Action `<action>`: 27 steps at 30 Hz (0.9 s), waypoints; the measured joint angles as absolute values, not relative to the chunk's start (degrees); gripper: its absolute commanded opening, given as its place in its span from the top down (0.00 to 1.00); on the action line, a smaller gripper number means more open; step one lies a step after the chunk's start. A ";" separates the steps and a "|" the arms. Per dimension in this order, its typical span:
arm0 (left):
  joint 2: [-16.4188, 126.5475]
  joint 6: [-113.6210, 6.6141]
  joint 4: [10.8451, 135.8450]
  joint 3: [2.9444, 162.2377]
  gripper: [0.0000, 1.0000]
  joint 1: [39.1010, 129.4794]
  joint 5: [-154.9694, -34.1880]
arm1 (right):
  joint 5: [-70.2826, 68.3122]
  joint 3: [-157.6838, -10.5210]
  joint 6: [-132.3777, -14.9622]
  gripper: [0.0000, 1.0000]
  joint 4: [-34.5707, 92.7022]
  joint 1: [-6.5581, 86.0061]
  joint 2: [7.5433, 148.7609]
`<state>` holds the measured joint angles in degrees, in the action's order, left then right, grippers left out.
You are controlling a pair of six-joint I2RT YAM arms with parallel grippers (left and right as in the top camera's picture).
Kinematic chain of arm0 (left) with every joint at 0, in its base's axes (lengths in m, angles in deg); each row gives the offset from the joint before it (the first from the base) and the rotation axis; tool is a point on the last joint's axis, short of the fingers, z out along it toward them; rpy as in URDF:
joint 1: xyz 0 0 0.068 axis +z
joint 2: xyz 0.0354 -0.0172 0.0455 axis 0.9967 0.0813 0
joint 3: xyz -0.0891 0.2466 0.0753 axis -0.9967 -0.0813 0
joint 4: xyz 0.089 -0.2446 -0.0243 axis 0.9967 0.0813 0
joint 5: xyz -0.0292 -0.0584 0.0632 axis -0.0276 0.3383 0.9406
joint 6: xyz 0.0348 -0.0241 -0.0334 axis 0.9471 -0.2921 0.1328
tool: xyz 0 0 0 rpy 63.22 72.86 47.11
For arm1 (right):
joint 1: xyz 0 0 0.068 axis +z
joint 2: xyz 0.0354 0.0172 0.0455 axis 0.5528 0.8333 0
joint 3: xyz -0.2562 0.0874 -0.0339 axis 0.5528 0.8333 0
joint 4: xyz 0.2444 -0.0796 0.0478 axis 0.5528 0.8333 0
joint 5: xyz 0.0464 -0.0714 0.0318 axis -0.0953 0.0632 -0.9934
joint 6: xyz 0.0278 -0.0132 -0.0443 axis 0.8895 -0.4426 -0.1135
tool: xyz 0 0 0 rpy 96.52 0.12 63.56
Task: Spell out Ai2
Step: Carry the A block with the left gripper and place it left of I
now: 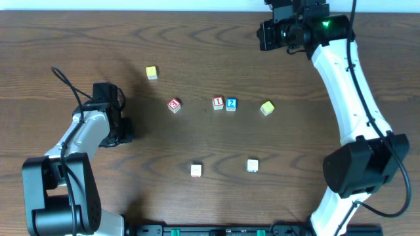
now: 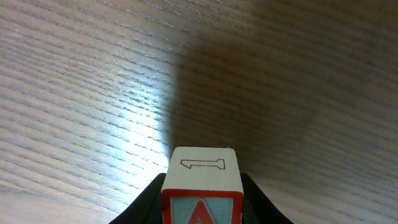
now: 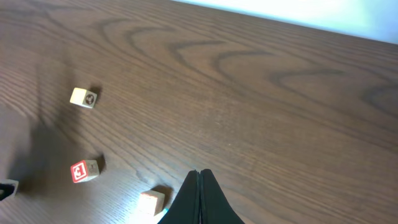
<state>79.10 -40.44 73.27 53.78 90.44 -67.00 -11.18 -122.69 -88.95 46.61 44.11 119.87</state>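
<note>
1. left gripper (image 2: 202, 208): clenched on the letter-a block (image 2: 201, 180). your wrist view shows a dark finger (image 2: 144, 202) tight against each side of it. the red-framed "a" face is toward the camera and there is an outlined "1" on the top face. you cannot tell whether the block rests on the table (image 2: 93, 74) or hangs above it. in the overhead view this gripper sits at the left, well apart from the other blocks.
2. right gripper (image 3: 199, 186): fingers pressed together with nothing between them, over the back part of the table, just right of the middle.
3. red-marked block (image 1: 218, 103) and blue 2 block (image 1: 231, 103): touching side by side near the table's centre. the red character is a "1".
4. red block (image 1: 174, 105): left of that pair, apart from it and turned askew.
5. yellow-green block (image 1: 266, 108): right of the pair, near it and not touching.
6. yellow block (image 1: 151, 73): farther back on the left, alone.
7. left cream block (image 1: 195, 170) and right cream block (image 1: 252, 166): nearer you, apart from each other.
</note>
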 measured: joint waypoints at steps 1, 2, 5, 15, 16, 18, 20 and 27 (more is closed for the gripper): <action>79.10 -40.66 73.27 53.78 0.94 90.44 -67.19 | -11.18 -122.69 -88.95 0.94 46.58 43.91 119.87; 79.10 -41.01 73.29 53.81 0.94 90.44 -67.50 | -11.18 -122.69 -88.97 0.92 46.58 43.84 119.87; 79.10 -41.38 73.29 54.05 0.94 90.49 -69.71 | -11.16 -122.69 -89.23 0.69 46.58 43.34 119.84; 79.12 -43.46 77.79 64.78 0.94 88.45 -76.11 | -11.16 -122.69 -89.78 0.01 49.01 42.99 119.28; 79.12 -43.66 77.75 65.52 0.94 87.49 -76.22 | -11.14 -122.69 -89.78 0.01 49.43 42.93 118.86; 79.12 -44.20 77.71 66.83 0.94 84.78 -75.69 | -11.16 -122.69 -89.78 0.01 50.39 42.66 117.42; 79.12 -44.53 77.40 67.99 0.94 80.91 -74.49 | -11.16 -122.67 -89.89 0.01 51.72 42.07 114.99; 79.12 -45.86 67.76 70.13 0.95 68.21 -71.37 | -11.09 -122.93 -91.00 0.01 57.58 38.84 109.51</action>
<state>79.12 -45.86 67.76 70.13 68.21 -71.37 -11.09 -122.93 -91.00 57.58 38.84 109.51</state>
